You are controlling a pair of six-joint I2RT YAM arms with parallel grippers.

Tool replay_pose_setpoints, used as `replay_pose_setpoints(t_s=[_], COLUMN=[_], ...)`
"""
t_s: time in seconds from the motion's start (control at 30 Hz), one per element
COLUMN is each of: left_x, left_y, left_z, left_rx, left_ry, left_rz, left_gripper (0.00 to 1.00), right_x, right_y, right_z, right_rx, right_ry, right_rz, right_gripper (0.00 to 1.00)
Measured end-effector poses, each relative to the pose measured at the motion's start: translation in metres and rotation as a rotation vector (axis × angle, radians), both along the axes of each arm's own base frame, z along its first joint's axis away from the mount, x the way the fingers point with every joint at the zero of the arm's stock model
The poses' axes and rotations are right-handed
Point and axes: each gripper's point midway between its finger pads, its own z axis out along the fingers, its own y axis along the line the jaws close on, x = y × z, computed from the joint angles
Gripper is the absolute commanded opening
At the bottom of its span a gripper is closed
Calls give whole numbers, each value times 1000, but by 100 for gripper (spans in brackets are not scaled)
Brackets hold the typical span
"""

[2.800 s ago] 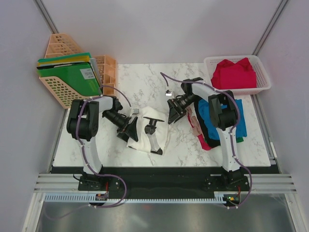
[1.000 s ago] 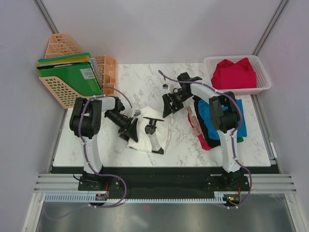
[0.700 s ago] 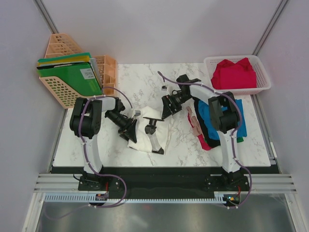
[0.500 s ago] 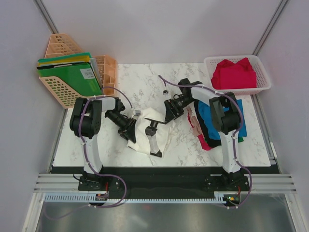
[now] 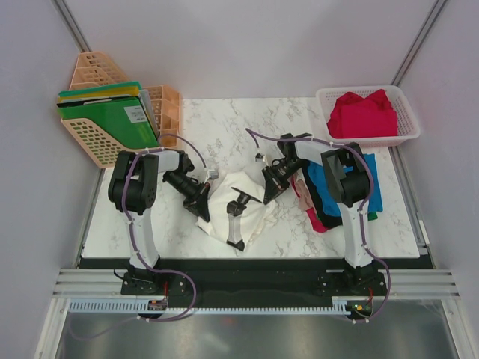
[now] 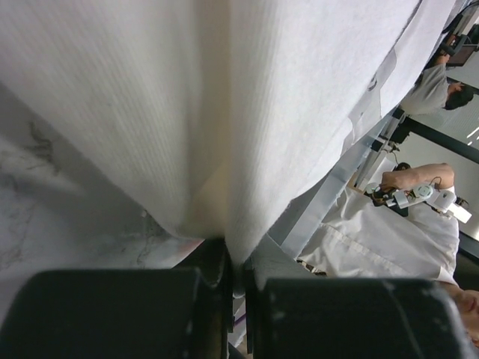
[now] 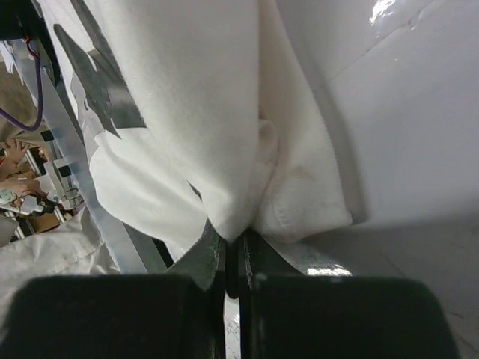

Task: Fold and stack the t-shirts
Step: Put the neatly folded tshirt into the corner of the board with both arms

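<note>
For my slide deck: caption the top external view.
Left gripper and right gripper each pinch an edge of the white t-shirt on the marble table.

white tee (image 5: 257,215) print maybe logo, stack (image 5: 374,193) part-hidden

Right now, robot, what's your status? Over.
Left tool shut on white shirt, left edge. Right tool shut on its right edge. Shirt bunched on table between them. Pile close by right tool.
</note>
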Motion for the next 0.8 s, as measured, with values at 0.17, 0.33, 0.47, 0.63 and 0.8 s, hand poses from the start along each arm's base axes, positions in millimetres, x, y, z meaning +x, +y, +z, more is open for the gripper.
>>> replay_pose_setpoints(t_s=[0.17, 0.33, 0.47, 0.63, 0.8], left_x=[1, 10, 23, 27, 26], left_y=[-1, -5, -9, -12, -12], left_z=[5, 28, 51, 58, 59], left_rx=[-11, -35, -56, -68, -71], left_ry=[-29, -131, -231, -258, -252], left_rz=[-12, -20, -27, -30, -31], left_gripper=[2, 2, 2, 2, 2], right_x=[-5, -3, 6, 10, 9], right_y=[-3, -13, -22, -27, -27], right_z=[1, 6, 15, 22, 23], right_rx=[0, -12, -4, 5, 4], right_ry=[4, -25, -63, -80, -74], right_rz=[7, 9, -11, -20, -19], right_gripper=[0, 0, 0, 0, 0])
